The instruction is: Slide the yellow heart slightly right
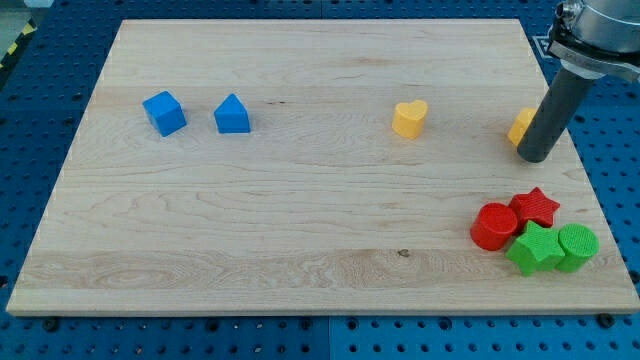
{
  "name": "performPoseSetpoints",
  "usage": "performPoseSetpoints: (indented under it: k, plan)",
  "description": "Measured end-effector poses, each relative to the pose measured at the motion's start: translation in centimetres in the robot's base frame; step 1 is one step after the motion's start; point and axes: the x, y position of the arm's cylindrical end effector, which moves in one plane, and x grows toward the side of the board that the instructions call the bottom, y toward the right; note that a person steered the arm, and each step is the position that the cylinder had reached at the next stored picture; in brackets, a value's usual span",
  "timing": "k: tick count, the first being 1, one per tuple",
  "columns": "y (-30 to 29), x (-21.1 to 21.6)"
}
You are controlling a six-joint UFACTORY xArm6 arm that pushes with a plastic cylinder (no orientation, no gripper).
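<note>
The yellow heart (409, 118) lies on the wooden board (300, 220), right of centre near the view's top. My tip (533, 158) is far to the heart's right, near the board's right edge. The rod stands just in front of a second yellow block (520, 125) and hides most of it, so I cannot make out its shape. The tip is close to or touching that block, and well apart from the heart.
A blue cube (164, 112) and a blue triangular block (232, 115) sit at the upper left. At the lower right a red cylinder (493, 225), a red star (536, 206), a green star (534, 248) and a green cylinder (577, 246) are clustered together.
</note>
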Motion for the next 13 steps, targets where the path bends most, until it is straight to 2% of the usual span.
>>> performPoseSetpoints:
  k: [3, 4, 6, 7, 9, 11, 13]
  plan:
    - [0.0, -1.0]
    - [-3.0, -0.1]
    - [-15.0, 0.0]
    - [-17.9, -2.0]
    - [-17.9, -4.0]
    - [-17.4, -4.2]
    - [-14.0, -4.4]
